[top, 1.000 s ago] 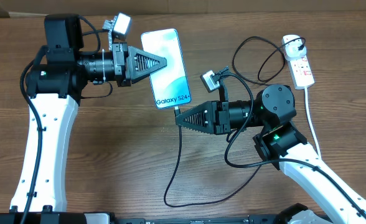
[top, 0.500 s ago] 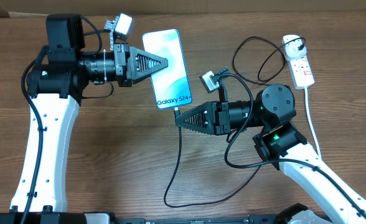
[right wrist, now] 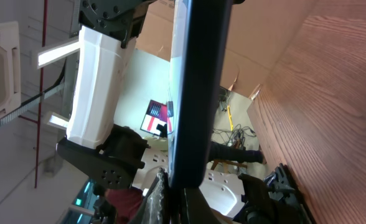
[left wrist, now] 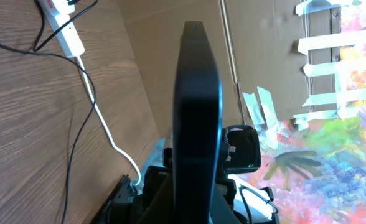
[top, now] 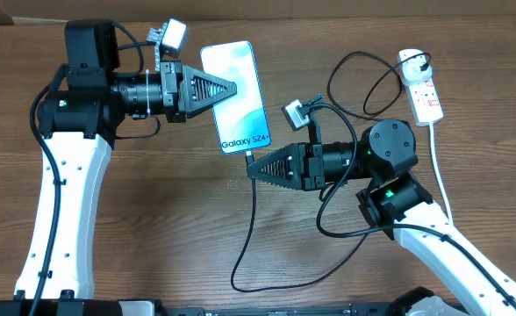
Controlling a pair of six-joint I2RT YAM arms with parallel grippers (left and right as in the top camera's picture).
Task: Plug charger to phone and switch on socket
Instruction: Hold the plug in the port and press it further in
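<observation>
The phone (top: 245, 105) shows its light blue screen reading "Galaxy S24". My left gripper (top: 231, 89) is shut on its left long edge and holds it above the wooden table. In the left wrist view the phone (left wrist: 197, 93) is a dark bar seen edge-on between the jaws. My right gripper (top: 251, 170) is shut on the charger's black connector tip (top: 250, 155), which sits right at the phone's lower short edge. The right wrist view shows the phone's right long edge. The black charger cable (top: 245, 237) hangs down from the connector. The white socket (top: 425, 92) lies at the far right, with a black plug in it.
The charger cable makes a loop (top: 363, 83) left of the socket and another under the right arm (top: 328, 230). The socket's thick white cord (top: 440, 167) runs towards the front right. The socket (left wrist: 63, 28) and its cord also show in the left wrist view.
My left gripper and the phone have shifted very slightly to the right. The right gripper and connector have not visibly moved.
</observation>
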